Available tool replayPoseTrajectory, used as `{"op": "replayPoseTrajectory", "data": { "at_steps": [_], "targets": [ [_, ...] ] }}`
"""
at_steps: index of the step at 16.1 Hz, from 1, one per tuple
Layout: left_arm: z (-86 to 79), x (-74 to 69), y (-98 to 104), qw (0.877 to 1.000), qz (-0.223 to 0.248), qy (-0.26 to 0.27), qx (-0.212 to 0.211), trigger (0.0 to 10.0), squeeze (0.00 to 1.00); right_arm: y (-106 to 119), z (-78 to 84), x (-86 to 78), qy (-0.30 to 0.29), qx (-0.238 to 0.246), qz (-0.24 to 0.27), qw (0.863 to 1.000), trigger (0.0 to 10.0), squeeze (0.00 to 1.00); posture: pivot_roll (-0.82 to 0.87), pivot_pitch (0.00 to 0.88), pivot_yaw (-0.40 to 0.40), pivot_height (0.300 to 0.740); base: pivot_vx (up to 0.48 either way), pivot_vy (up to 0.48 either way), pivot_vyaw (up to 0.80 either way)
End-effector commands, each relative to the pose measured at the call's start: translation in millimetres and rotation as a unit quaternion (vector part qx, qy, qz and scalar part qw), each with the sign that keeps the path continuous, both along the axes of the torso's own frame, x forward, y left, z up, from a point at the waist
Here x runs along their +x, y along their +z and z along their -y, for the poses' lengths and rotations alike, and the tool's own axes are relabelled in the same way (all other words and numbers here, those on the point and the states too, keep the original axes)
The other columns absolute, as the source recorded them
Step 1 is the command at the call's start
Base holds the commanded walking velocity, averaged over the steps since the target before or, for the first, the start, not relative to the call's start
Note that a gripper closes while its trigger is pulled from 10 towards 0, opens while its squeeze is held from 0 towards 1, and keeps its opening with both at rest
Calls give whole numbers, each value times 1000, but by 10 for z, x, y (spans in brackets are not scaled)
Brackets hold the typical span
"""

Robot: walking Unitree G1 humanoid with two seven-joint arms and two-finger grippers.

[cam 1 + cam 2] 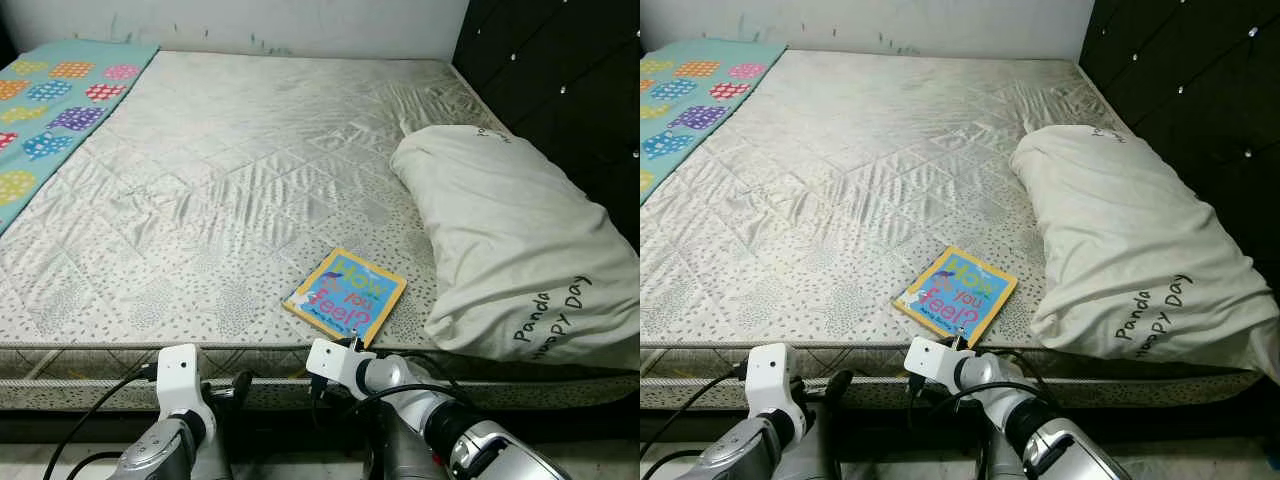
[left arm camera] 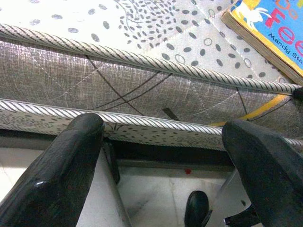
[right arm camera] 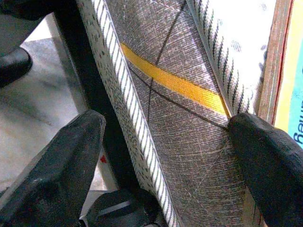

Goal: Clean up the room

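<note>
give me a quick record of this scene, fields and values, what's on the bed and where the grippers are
surface: bare quilted mattress
book: colourful children's book, flat near the mattress's front edge, beside the pillow
pillow: large white pillow on the robot's right side of the bed
blanket: patterned teal blanket at the far left
left gripper: open, low at the mattress side, left of the book
right gripper: open, at the mattress edge just below the book
headboard: dark tufted panel on the right

A bare quilted grey mattress [image 1: 240,190] fills the frame beneath a pale scuffed wall [image 1: 300,22] at top, a black tufted headboard [image 1: 560,90] at upper right, light marbled floor [image 2: 156,198] below.
</note>
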State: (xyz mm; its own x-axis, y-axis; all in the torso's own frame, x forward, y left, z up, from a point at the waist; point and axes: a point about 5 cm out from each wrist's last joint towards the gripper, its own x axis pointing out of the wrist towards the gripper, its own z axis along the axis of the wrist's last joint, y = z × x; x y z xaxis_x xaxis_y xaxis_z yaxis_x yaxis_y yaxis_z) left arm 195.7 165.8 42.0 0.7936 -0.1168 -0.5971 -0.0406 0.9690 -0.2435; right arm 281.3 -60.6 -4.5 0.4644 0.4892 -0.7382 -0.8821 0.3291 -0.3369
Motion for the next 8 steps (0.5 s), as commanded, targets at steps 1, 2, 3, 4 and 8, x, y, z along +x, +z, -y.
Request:
{"op": "replayPoseTrajectory", "data": {
  "at_steps": [1, 2, 3, 4, 8],
  "targets": [
    [-29, 8, 20, 1000, 1, 3, 10, 10000, 0, 69, 56, 101, -20, 0, 18, 1000, 10000, 0, 41, 47, -69, 558, 0, 0, 0],
    [-31, 6, 19, 1000, 0, 3, 11, 10000, 0, 85, 74, 131, -29, -1, 25, 999, 10000, 0, 41, 47, -70, 558, 0, 0, 0],
    [-30, 8, 18, 1000, 0, 4, 11, 10000, 0, 95, 91, 153, -35, -3, 31, 999, 10000, 0, 42, 45, -70, 558, 0, 0, 0],
    [-25, 10, 18, 1000, 1, 3, 11, 10000, 0, 110, 115, 180, -44, -5, 37, 998, 10000, 0, 42, 45, -70, 558, 0, 0, 0],
    [-31, 21, 18, 1000, 1, 3, 13, 10000, 0, 190, 198, 291, -74, -10, 70, 995, 10000, 0, 44, 41, -67, 558, 0, 0, 0]
  ]
}}
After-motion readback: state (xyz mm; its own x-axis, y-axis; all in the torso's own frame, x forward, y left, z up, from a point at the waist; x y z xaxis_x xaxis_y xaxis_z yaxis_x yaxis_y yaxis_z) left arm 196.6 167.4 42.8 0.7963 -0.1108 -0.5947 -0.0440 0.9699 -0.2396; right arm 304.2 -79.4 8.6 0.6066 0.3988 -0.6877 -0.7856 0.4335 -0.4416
